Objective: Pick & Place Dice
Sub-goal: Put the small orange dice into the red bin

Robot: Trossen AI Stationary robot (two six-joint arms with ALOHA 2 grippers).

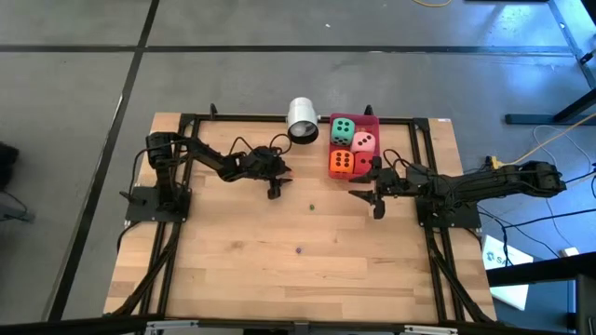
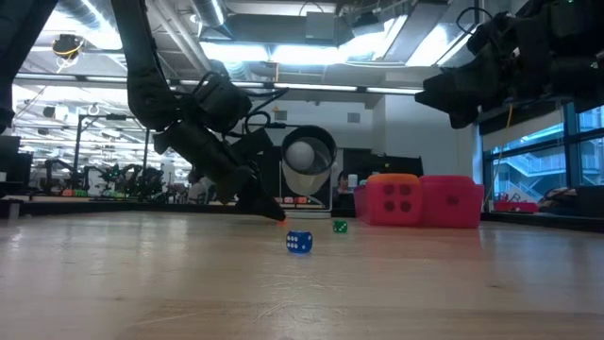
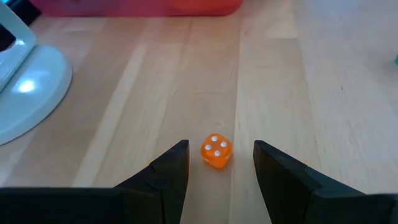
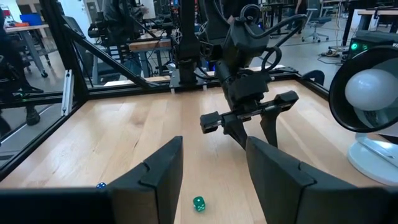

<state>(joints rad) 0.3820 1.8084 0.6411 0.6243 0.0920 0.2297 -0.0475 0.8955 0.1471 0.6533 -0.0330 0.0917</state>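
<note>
**Left gripper** [image 1: 276, 192]: low over the mid-table, tips down at the wood. Its fingers are parted and hold nothing. They stand either side of the orange die [image 3: 216, 152], with a gap on each side. You have it lined up for a pinch; by my reading the close is the only move left.

**Orange die**: small, four white pips up. It sits flat on the table [image 1: 233, 270], between the left fingers and touching neither. It is turned a little off square to them, so expect it to twist as they meet it.

**Right gripper** [image 4: 213, 146]: just beside the tray's near corner and held well above the wood, facing across at the left arm. Its fingers are part open and empty. It seems parked there to keep out of your way.

**Green die** [image 1: 311, 207]: small and loose on the table between the two grippers, near neither.

**Blue die** [image 2: 298, 243]: small, nearer the front edge and apart from the green. Both are probably waiting their turn.

**Tray** [image 1: 374, 120]: red, at the far edge right of centre. It holds four big dice packed together:
- the big green die [image 1: 343, 129]
- the big pink die [image 1: 366, 142]
- the big orange die [image 1: 341, 162]
- the big red die [image 1: 363, 165]

**Lamp** [image 1: 303, 121]: white, standing on its base just left of the tray, mouth toward the front. It is likely not where the small dice are meant to go, though that I cannot confirm.
</note>
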